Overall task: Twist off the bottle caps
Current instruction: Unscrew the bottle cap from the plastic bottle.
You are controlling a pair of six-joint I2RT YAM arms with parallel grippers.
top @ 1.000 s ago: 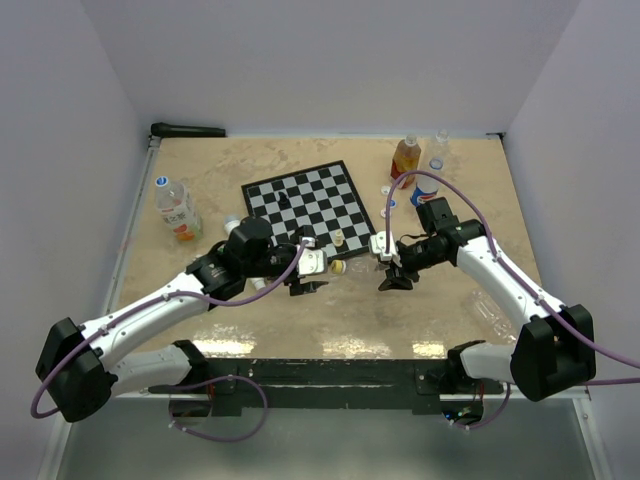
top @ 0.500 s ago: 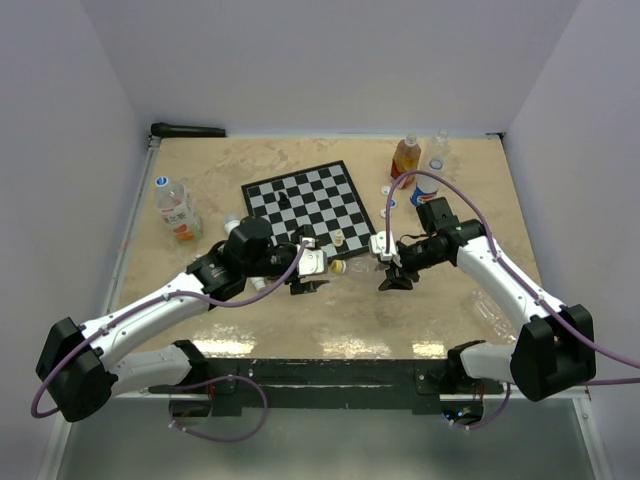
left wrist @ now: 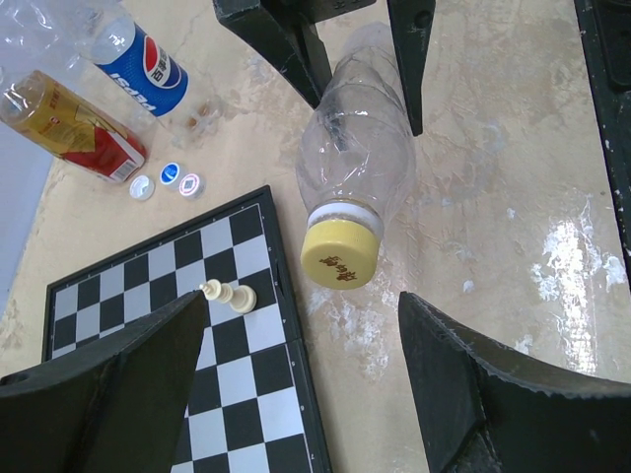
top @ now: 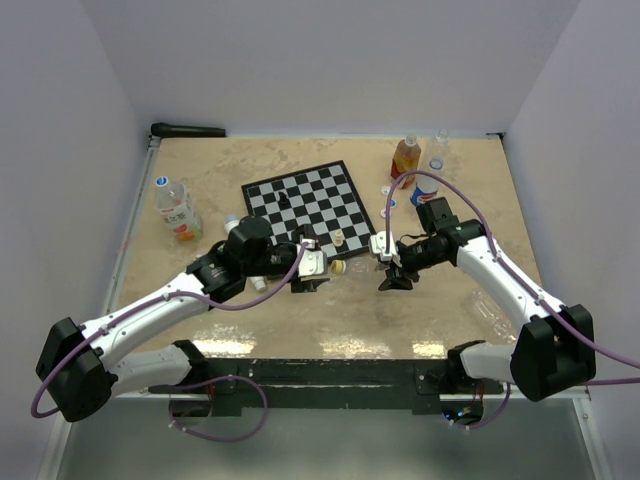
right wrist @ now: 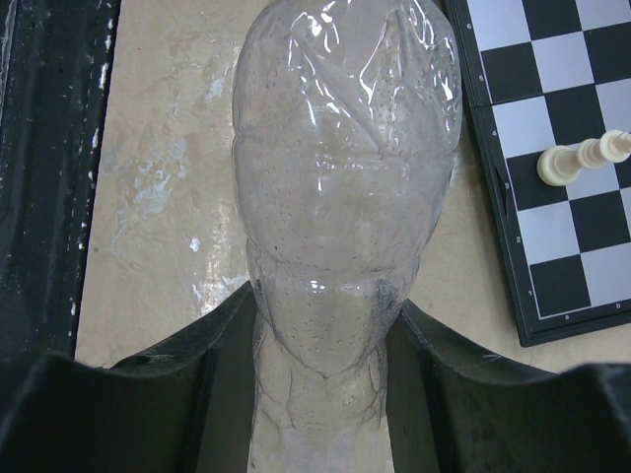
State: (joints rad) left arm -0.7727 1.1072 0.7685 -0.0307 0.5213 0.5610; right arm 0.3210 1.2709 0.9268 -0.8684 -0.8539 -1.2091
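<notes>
Showing glossy beige tbl [top: 215,170] | white walls [top: 330,60] | chessboard [top: 305,200] mid | R gripper [top: 391,277] clamps bottle [right wrist: 345,148]

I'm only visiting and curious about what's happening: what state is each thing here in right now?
clear bottle: clamped in the right gripper, capped.
yellow cap: screwed on, untouched.
right gripper: shut on the clear bottle.
left gripper: open, facing the yellow cap.
loose caps: off, lying on the table.
cream chess piece: upright on the chessboard.

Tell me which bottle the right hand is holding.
The clear, label-free bottle with the yellow cap, held sideways in the right hand. The Pepsi bottle, the amber bottle and the orange-labelled bottle at left stand ungripped.
</notes>
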